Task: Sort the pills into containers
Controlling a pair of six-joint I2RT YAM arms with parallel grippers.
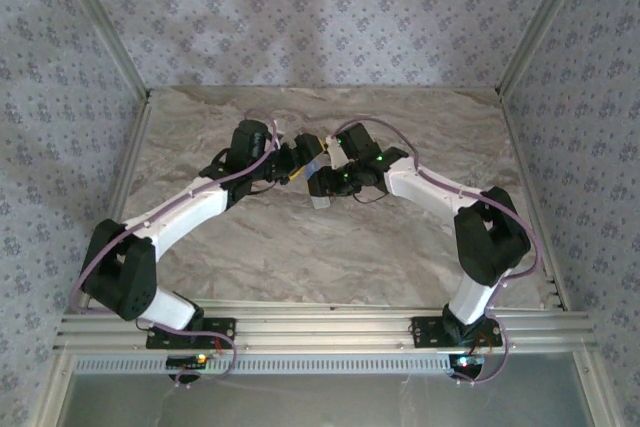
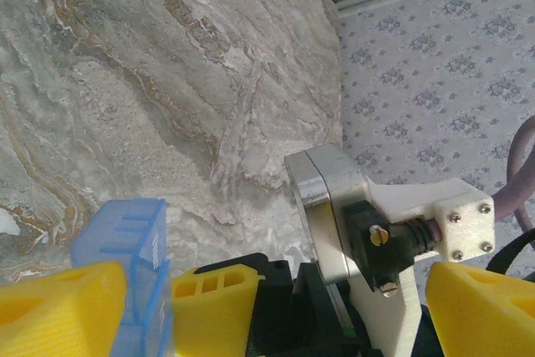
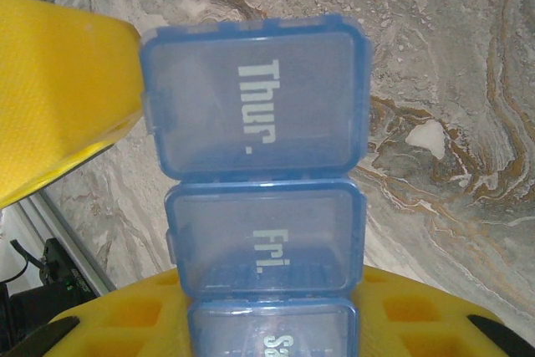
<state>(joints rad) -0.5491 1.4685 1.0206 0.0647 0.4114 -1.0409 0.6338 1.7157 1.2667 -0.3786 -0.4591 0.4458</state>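
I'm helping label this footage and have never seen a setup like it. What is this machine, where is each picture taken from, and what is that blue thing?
The machine is two robot arms bolted side by side at the near edge of a marble-patterned table. The overhead picture comes from a fixed camera above and behind them; there the left gripper and the right gripper meet near the table's middle.

The other two pictures come from cameras on the wrists, so each shows its own yellow fingers up close. The blue thing is a translucent pill box, a strip of lidded compartments marked Thur., Fri. and, cut off, Sa. In the right wrist picture it sits between the right gripper's yellow fingers, lids closed. The left wrist picture shows one end of it beside the left arm's fingers. A small white fleck lies on the table; I cannot tell what it is.
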